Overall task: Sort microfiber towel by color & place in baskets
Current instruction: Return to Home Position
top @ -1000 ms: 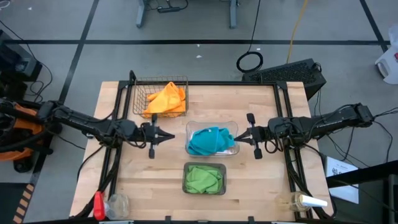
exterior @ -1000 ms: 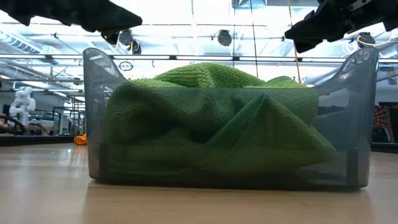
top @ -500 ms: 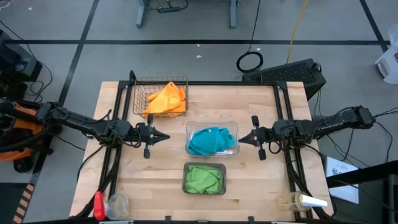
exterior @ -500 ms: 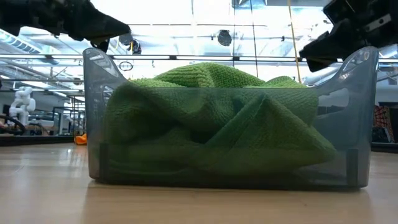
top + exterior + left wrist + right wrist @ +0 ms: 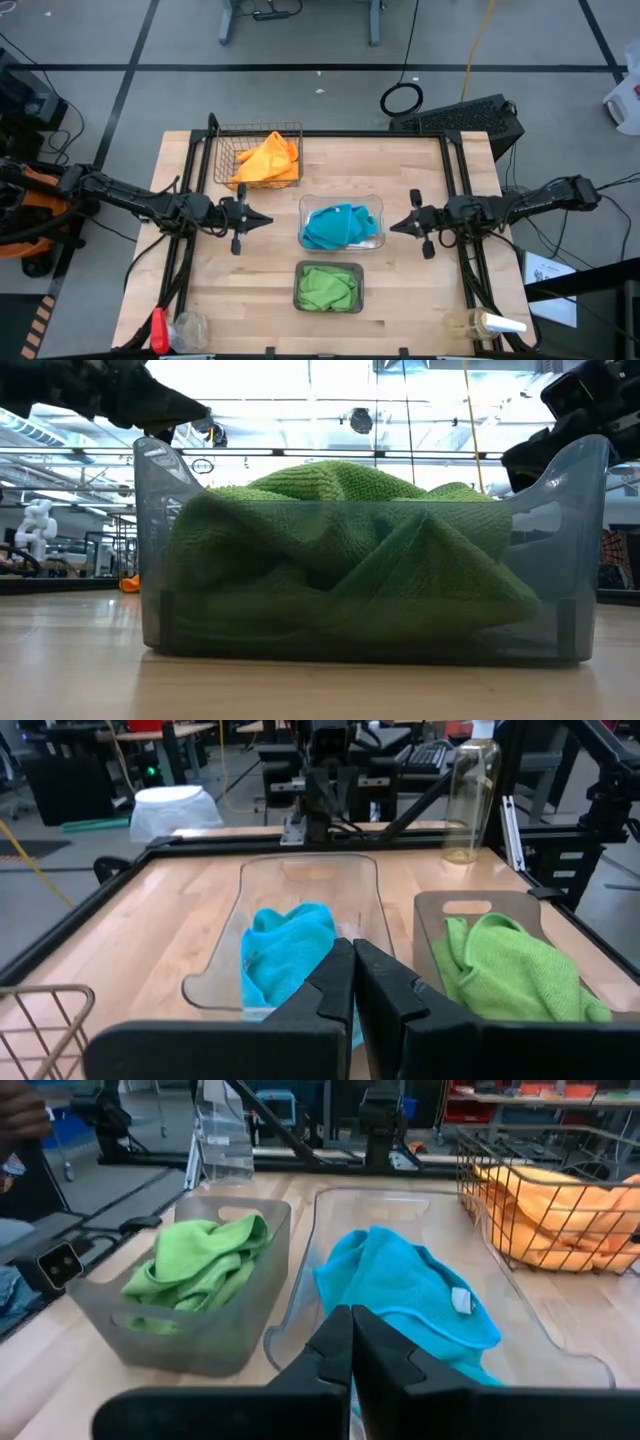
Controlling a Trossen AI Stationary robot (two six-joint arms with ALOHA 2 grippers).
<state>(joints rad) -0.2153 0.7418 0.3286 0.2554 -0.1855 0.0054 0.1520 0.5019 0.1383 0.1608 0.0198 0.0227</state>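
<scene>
My left pincer (image 5: 264, 218) and my right pincer (image 5: 394, 226) hung empty, fingers pressed together. Their tips faced each other across the middle of the surface (image 5: 420, 290), each clear of the clear tray (image 5: 341, 200) between them. That tray held the teal-blue towels (image 5: 335, 228); toward the front edge the grey tray (image 5: 300, 270) held the green towels (image 5: 326, 288), and near the back edge's left corner the wire basket (image 5: 222, 152) held the orange-yellow towels (image 5: 267, 160).

Robotics lab: floor cables (image 5: 402, 98), white humanoid (image 5: 38, 520) behind
</scene>
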